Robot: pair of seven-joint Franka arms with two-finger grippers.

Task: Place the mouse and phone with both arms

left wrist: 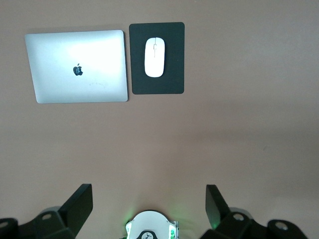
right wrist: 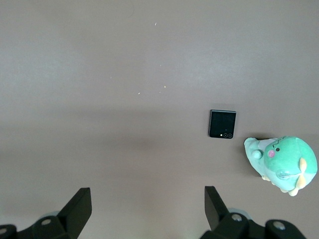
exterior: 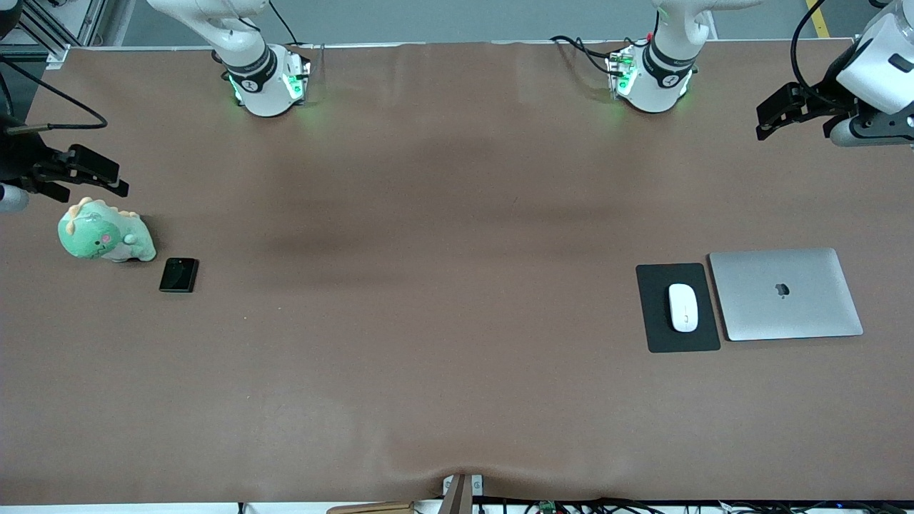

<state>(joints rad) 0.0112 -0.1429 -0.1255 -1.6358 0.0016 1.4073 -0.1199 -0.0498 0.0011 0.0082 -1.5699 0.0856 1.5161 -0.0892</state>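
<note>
Front view: the laptop (exterior: 785, 294) touches the pad (exterior: 677, 308) at its 3 o'clock, so a wide left gripper (exterior: 767, 121) may clip it. The mouse (exterior: 683, 308) lies on the pad. The toy (exterior: 104, 231) at the phone's (exterior: 178, 275) 10 o'clock could snag the right gripper (exterior: 107, 178). Both grippers hang spread and empty.

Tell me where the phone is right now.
The phone lies flat on the table at the right arm's end, beside the green plush toy and slightly nearer the front camera.
</note>
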